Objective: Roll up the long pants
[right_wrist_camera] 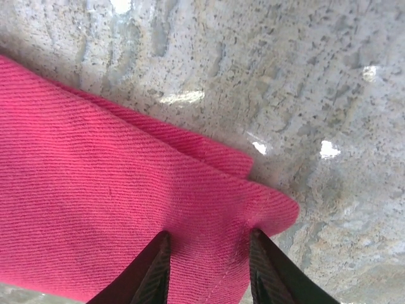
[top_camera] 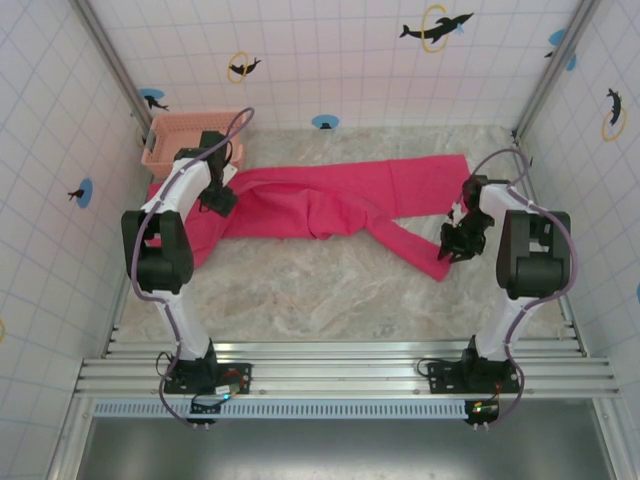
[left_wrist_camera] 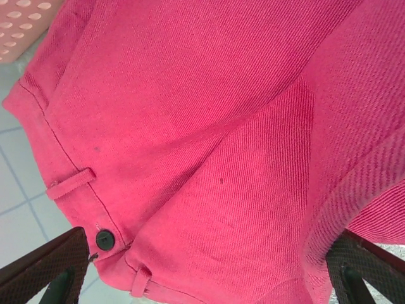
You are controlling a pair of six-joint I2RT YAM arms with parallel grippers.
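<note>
The left gripper is spread wide above the waistband, its button just inside the left finger. The right gripper has its fingers apart, straddling one leg's hem corner, which lies flat on the counter. The long pants lie across the counter's far half, long axis left to right. The waist is near the far-left corner beside the pink basket. The legs point right, one angling toward the near edge.

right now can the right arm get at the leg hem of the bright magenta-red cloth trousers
Probably yes: the right arm has its jaws open astride the hem corner of the trousers, flat on the grey tabletop, nothing covering it.
</note>
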